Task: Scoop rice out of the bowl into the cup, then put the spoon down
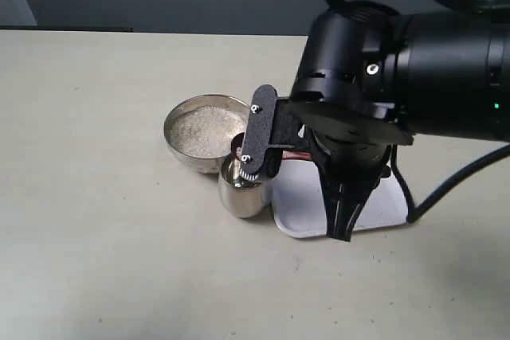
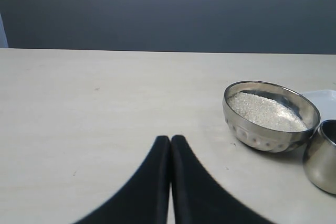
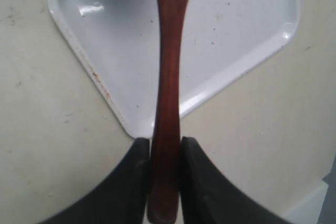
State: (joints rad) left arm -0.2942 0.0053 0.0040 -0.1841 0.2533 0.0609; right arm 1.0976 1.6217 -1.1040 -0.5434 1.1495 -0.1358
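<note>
The wide steel bowl (image 1: 180, 149) (image 2: 262, 135) stands mid-table, holding white rice (image 1: 205, 130) (image 2: 265, 110). Touching its near right side is the small steel cup (image 1: 243, 195) (image 2: 321, 162). My right gripper (image 3: 164, 142) (image 1: 343, 224) is shut on the dark reddish-brown wooden spoon (image 3: 169, 51) (image 1: 296, 155) near the handle's end. The handle runs out over a white tray. The spoon's head is out of the right wrist view. In the exterior view it seems to sit over the cup's mouth, mostly hidden by the arm. My left gripper (image 2: 170, 139) is shut on nothing, high over bare table left of the bowl.
A white tray (image 1: 307, 205) (image 3: 236, 30) (image 2: 325, 100) lies right of the cup, under the right arm. The bulky black right arm (image 1: 414, 69) hangs over the tray and cup. Bare table stretches to the left and front.
</note>
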